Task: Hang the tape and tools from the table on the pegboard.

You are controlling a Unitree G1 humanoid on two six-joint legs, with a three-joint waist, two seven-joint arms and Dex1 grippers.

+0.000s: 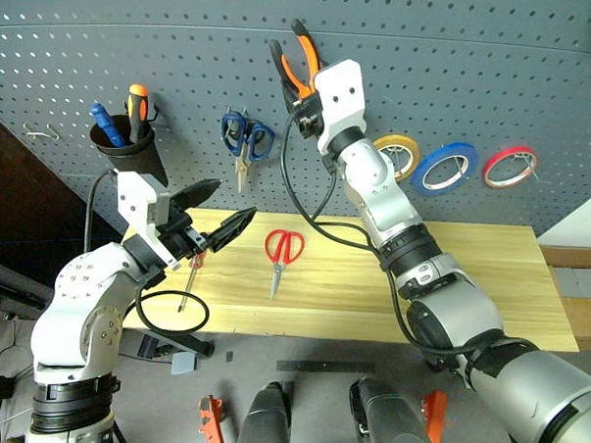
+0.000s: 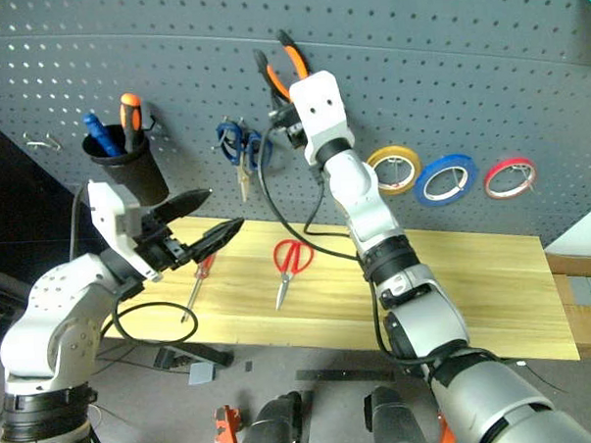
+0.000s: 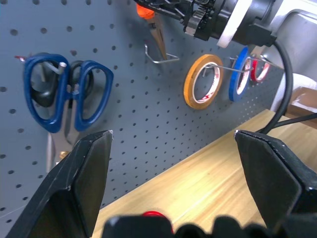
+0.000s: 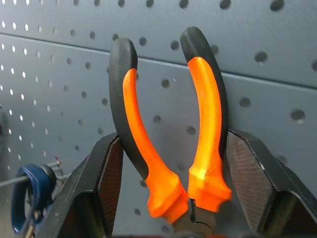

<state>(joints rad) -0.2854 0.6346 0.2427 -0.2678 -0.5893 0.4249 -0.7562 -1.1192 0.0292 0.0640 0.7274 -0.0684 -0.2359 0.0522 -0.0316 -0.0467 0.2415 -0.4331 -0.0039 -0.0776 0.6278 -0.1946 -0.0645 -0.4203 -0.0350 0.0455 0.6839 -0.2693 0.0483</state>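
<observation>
- Already the pegboard [image 1: 484, 37] carries the blue tape [image 1: 445, 168] at three o'clock.
- Right gripper [image 1: 305, 101] clamps the pliers [image 1: 296, 60] handles-up, twelve o'clock, presumably seeking the hook [image 3: 161, 55].
- Left gripper [image 1: 217, 213], wide and empty, hovers near the screwdriver [image 1: 190, 277]; red-handled scissors [image 1: 282, 253] lie centre-table.

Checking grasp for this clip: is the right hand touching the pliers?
Touching. In the right wrist view the right hand has its two fingers pressed against the outer sides of the orange-and-black pliers handles, with no gap showing.
</observation>
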